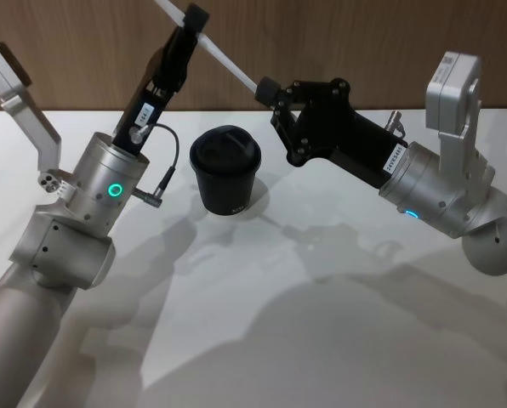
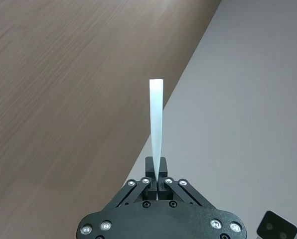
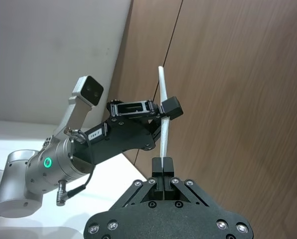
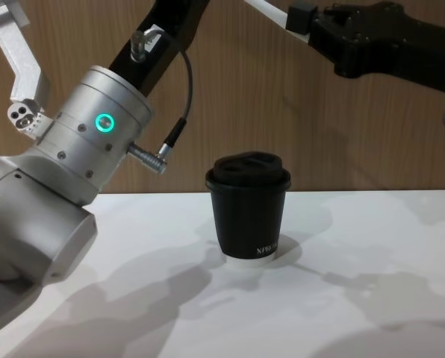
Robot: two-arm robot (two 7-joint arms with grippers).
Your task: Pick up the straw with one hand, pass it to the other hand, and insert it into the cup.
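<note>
Straw [image 1: 228,60], one, in two grippers [image 1: 193,19] [image 1: 266,87]; one cup [image 1: 226,174].

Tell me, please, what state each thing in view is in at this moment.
straw: held in the air, tilted, higher than the cup, gripped by both grippers.
left gripper: shut on the straw.
right gripper: shut on the straw near one end.
cup: upright on the table, lid on, no straw in it.

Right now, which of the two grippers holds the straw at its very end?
The right gripper: the straw ends in its grip, whereas the left gripper clamps it partway along.
</note>
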